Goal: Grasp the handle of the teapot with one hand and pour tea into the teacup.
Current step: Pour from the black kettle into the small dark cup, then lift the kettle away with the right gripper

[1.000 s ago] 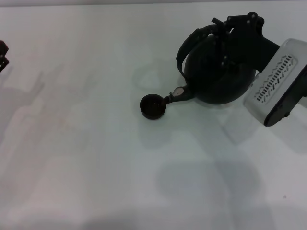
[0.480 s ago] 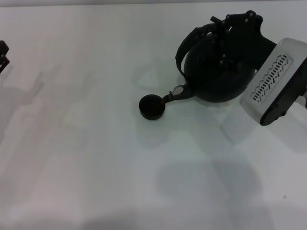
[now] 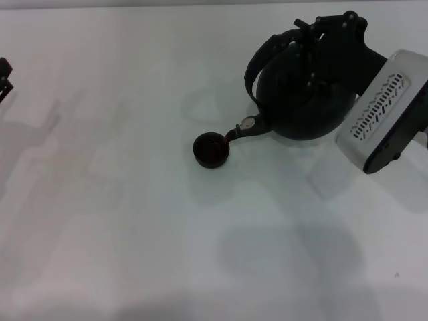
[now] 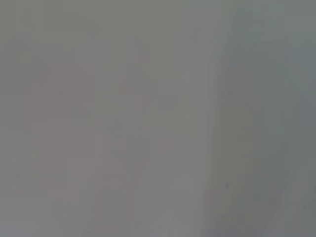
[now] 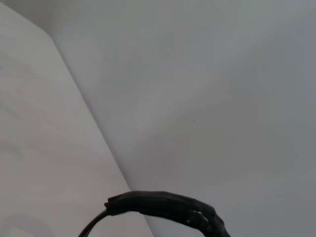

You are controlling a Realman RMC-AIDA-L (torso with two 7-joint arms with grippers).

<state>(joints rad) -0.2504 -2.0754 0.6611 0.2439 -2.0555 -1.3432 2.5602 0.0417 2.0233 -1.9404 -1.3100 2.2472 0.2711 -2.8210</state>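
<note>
The large black teapot [image 3: 301,100] is at the right in the head view, tilted with its short spout [image 3: 249,126] pointing down-left. The spout tip is right at the rim of the tiny dark teacup [image 3: 211,150]. The arched black handle [image 3: 262,57] curves over the pot's left side. My right gripper [image 3: 324,33] is shut on the handle at the pot's top, with its white wrist housing [image 3: 381,110] to the right. A black curved piece [image 5: 163,205] shows in the right wrist view. My left gripper [image 3: 4,75] is parked at the far left edge.
The white table [image 3: 134,221] fills the head view. The left wrist view shows only a blank grey surface.
The teapot and my right arm have shifted slightly up and left, the spout staying over the teacup. The teacup has edged a little to the left. My left arm has not moved.
</note>
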